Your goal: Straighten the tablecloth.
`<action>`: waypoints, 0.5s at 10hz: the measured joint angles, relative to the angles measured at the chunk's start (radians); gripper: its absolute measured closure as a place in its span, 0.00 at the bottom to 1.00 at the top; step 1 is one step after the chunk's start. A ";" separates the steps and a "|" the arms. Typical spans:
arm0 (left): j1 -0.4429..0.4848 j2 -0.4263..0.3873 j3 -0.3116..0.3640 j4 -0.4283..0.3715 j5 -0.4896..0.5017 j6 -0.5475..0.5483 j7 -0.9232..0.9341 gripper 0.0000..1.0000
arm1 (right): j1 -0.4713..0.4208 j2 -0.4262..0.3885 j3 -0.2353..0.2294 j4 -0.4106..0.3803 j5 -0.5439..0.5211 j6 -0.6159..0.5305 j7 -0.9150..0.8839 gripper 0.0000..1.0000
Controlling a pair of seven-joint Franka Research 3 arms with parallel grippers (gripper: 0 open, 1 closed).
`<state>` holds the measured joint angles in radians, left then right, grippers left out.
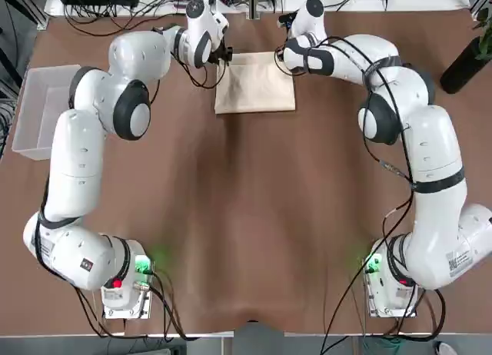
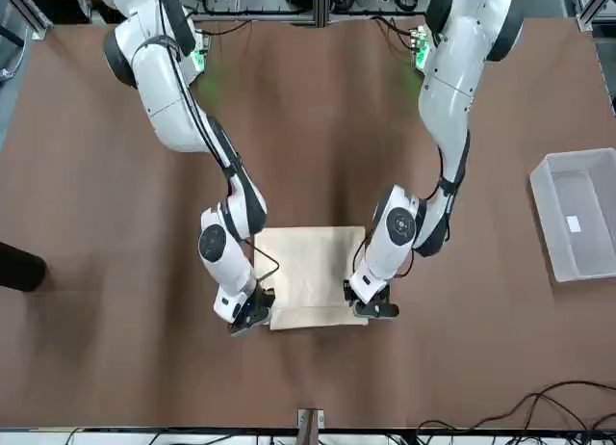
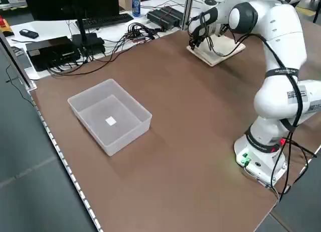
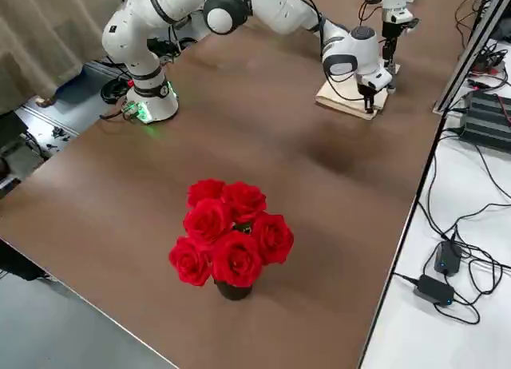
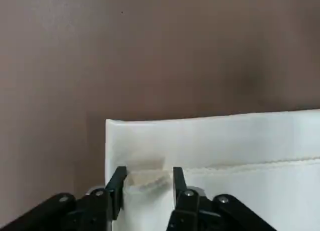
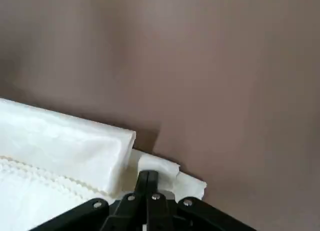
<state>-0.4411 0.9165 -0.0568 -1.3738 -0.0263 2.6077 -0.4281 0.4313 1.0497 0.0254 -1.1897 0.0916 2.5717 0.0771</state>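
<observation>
Right tool (image 6: pixel 148 177) is pinched shut on 1 far corner of the tablecloth (image 1: pixel 255 84); left tool (image 5: pixel 146 180) half-closed around the other, may slip off.

Overhead and facing views, two raised sides, two close wrists, all sharing the tablecloth (image 1: pixel 254 82).

- In the overhead view, the left gripper (image 1: pixel 225 54) is showing beside its wrist, at the tablecloth (image 1: pixel 256 84) corner.
- The right gripper (image 1: pixel 286 21) is likewise showing beside its own wrist there.
- The plastic bin (image 2: pixel 580 214) is running off the front view's right edge.
- The right wrist view's edge is cutting off the tablecloth's fold.
</observation>
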 joint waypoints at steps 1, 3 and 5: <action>0.000 0.000 0.000 0.001 0.000 0.000 -0.002 0.74 | 0.000 0.000 0.000 0.000 0.000 0.000 0.000 0.99; 0.000 0.000 0.000 0.007 0.000 0.000 -0.003 0.96 | 0.000 0.000 0.000 0.000 0.000 0.000 0.001 0.99; -0.001 -0.001 0.000 0.013 0.000 0.000 -0.003 0.97 | 0.000 0.000 0.000 0.000 0.000 0.000 0.001 0.99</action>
<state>-0.4425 0.9160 -0.0569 -1.3612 -0.0263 2.6078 -0.4308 0.4313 1.0497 0.0254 -1.1897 0.0916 2.5718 0.0779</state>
